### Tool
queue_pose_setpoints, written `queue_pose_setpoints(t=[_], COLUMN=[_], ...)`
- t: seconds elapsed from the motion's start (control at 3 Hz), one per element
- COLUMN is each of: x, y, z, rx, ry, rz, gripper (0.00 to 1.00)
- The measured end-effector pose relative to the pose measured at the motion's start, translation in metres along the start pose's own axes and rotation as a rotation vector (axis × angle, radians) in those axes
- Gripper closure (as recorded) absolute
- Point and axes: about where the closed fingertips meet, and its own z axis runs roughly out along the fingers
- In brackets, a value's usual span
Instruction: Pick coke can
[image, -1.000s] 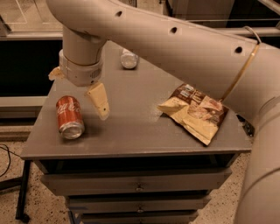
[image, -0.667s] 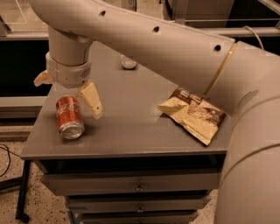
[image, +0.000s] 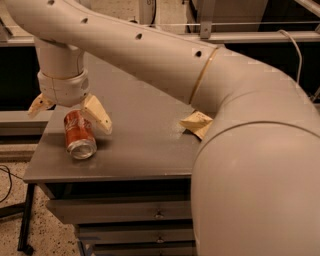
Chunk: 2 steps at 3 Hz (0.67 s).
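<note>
A matt beige plastic pincer (image: 69, 121) hangs spread over a glossy red aluminium coke can (image: 79, 135) by the left edge of the smooth, dull grey bench (image: 145, 145).

Grey table (image: 145, 150) carries a coke can (image: 79, 134) (lying below the pincer (image: 70, 121)) and a wrapper (image: 197, 124).

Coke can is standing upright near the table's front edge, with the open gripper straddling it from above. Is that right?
Not quite. The coke can is lying on its side, not upright, with one silver end facing the camera. The rest holds: the camera view shows it near the front edge of the table, with the open gripper straddling it from above.
</note>
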Motion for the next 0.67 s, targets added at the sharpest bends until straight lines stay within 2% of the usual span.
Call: queue_pose_setpoints(t=[0.33, 0.67], x=[0.0064, 0.01], y=[0.0013, 0.0066], z=[0.0006, -0.0023], rx=[-0.045, -0.047], ry=[0.007, 0.015], rz=[-0.044, -0.06], gripper=[0.16, 0.4])
